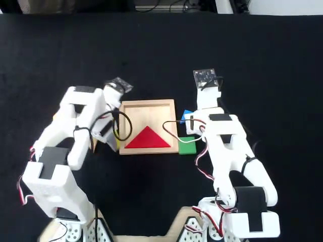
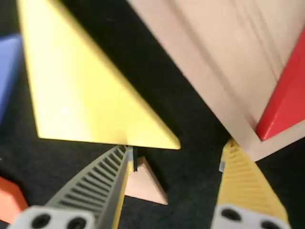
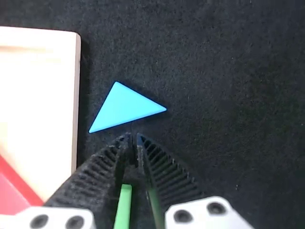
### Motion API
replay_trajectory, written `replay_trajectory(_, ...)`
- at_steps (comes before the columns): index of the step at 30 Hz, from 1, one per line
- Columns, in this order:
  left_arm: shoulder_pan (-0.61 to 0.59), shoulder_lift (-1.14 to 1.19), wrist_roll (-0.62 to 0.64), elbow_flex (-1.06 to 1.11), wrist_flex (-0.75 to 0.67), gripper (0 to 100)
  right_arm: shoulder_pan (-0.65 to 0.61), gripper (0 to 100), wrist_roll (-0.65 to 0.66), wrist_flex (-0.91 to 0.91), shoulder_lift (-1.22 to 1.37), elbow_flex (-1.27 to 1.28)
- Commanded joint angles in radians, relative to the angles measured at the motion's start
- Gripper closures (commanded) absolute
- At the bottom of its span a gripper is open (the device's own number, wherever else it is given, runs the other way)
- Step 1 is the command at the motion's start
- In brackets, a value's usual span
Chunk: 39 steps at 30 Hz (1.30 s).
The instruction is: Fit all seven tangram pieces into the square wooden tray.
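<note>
The square wooden tray (image 1: pixel 148 108) lies mid-table and holds a red triangle (image 1: pixel 147 138). My left gripper (image 2: pixel 176 152) hangs open just outside the tray's corner (image 2: pixel 224 71), beside that red triangle (image 2: pixel 286 105). A large yellow triangle (image 2: pixel 81 90) lies on the cloth right past its fingertips, and a small pale wooden triangle (image 2: pixel 145 183) sits under the gap between them. My right gripper (image 3: pixel 131 140) is shut with nothing held, above a green piece (image 3: pixel 124 205) and just short of a light blue triangle (image 3: pixel 125 109). That green piece (image 1: pixel 187 145) and the blue triangle (image 1: pixel 186 114) rest beside the tray's right edge.
A blue piece (image 2: pixel 7 71) and an orange piece (image 2: pixel 9 198) lie on the black cloth beyond the yellow triangle, away from the tray. The two arms flank the tray on either side. Black cloth stretches wide at the far side of the table.
</note>
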Motion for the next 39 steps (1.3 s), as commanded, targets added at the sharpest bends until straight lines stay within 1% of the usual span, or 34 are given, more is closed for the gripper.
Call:
replay_trajectory(1, 0.062, -0.044, 0.031, 0.025, -0.002, 71, 0.009, 98.7, 0.014, -0.02, -0.002, -0.031)
replay_trajectory(5, 0.038, -0.046, 0.057, -0.012, 0.0, 71, 0.009, 98.7, 0.014, -0.02, -0.002, -0.031)
replay_trajectory(8, -0.024, -0.103, 0.087, -0.111, 0.089, 71, 0.009, 98.7, 0.014, -0.02, -0.002, -0.031)
replay_trajectory(11, -0.068, -0.222, 0.173, -0.188, 0.157, 71, 0.009, 98.7, 0.014, -0.02, -0.002, -0.031)
replay_trajectory(13, -0.087, -0.296, 0.201, -0.183, 0.133, 71, 0.008, 98.7, 0.014, -0.02, -0.002, -0.031)
replay_trajectory(15, -0.088, -0.322, 0.198, -0.13, 0.064, 71, -0.006, 98.7, 0.014, -0.02, -0.002, -0.031)
replay_trajectory(18, -0.094, -0.287, 0.207, -0.056, -0.041, 71, -0.009, 98.7, 0.014, -0.02, -0.002, -0.028)
replay_trajectory(21, -0.097, -0.209, 0.262, -0.033, -0.089, 71, -0.009, 98.7, 0.014, -0.02, -0.002, -0.028)
replay_trajectory(24, -0.097, -0.12, 0.298, -0.07, -0.103, 69, -0.009, 98.7, 0.014, -0.02, -0.002, -0.028)
replay_trajectory(27, -0.111, -0.046, 0.368, -0.111, -0.092, 69, -0.009, 98.7, 0.014, -0.02, -0.002, -0.028)
replay_trajectory(33, -0.147, -0.029, 0.46, -0.128, -0.101, 69, -0.011, 98.7, 0.015, -0.02, -0.002, -0.03)
replay_trajectory(39, -0.147, -0.02, 0.462, -0.143, -0.124, 69, -0.011, 98.7, 0.015, -0.02, -0.002, -0.03)
